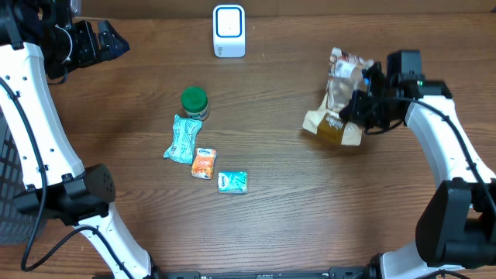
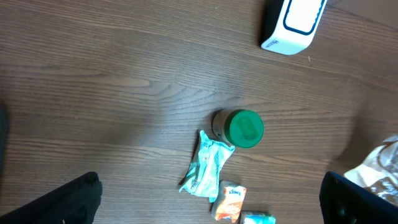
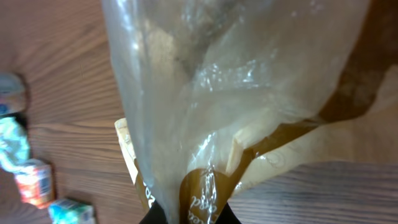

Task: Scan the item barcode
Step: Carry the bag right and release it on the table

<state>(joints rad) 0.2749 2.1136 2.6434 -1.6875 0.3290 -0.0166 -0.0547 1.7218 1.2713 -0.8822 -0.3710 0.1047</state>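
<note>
The item, a clear and brown plastic bag [image 1: 339, 101], hangs at the right of the table with its lower end near the wood. My right gripper [image 1: 358, 105] is shut on it. In the right wrist view the bag [image 3: 249, 93] fills the frame, pinched between the black fingertips [image 3: 152, 218] at the bottom edge. The barcode is hidden in every view. The white scanner [image 1: 229, 31] stands at the far middle edge. My left gripper [image 1: 105, 43] is open at the far left, high over the table; its fingers [image 2: 74, 199] frame the wood below, holding nothing.
A green-lidded jar [image 1: 194, 102], a crumpled teal packet [image 1: 183, 139], an orange tissue pack [image 1: 204, 163] and a small teal pack [image 1: 232, 181] lie left of centre. The left wrist view shows the scanner [image 2: 292, 25] and jar [image 2: 242, 127].
</note>
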